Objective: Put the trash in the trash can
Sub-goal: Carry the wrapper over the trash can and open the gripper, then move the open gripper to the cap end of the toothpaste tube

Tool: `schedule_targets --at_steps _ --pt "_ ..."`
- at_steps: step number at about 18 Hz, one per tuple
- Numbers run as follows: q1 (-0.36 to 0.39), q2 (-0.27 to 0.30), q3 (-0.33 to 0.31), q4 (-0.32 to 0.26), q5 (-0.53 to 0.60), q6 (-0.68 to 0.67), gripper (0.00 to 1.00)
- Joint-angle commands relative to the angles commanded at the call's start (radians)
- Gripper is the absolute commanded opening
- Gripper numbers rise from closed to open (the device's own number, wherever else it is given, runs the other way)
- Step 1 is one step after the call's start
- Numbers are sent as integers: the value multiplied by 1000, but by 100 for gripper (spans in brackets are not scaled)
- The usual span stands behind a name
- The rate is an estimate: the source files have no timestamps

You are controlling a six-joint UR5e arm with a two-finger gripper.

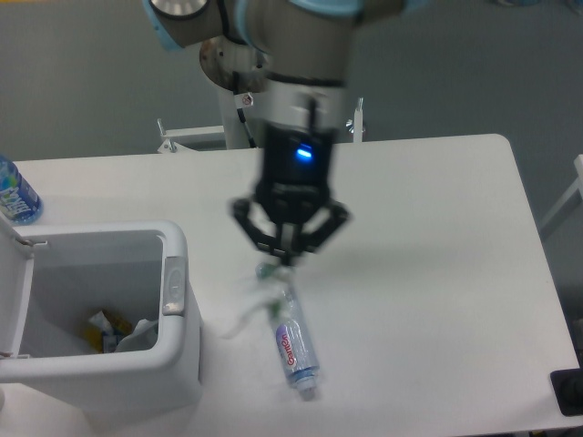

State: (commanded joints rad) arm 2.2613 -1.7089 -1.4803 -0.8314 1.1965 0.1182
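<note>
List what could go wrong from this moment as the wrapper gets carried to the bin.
1. The pincer seems to hold the wrapper only by its top, the rest dangling and blurred; it might slip out short of the trash can.
2. The wrapper hangs high over the flattened bottle and could fall onto it.
3. Lowered too soon, it may catch the bin's near rim.
</note>
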Motion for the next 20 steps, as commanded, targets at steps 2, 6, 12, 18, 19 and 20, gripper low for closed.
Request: schedule_targets --at_steps 2,6,12,18,19,20 --pt "-38 9 0 0 -3 -26 0" --pt "-126 6 -47 5 -5 -26 34" --pt "-131 3 -51 5 -3 -64 100" --pt "-19 -6 -48 5 2 -63 100" --pt "21 -27 -46 5 2 -61 100" --pt "55 -59 -41 5 2 -54 100"
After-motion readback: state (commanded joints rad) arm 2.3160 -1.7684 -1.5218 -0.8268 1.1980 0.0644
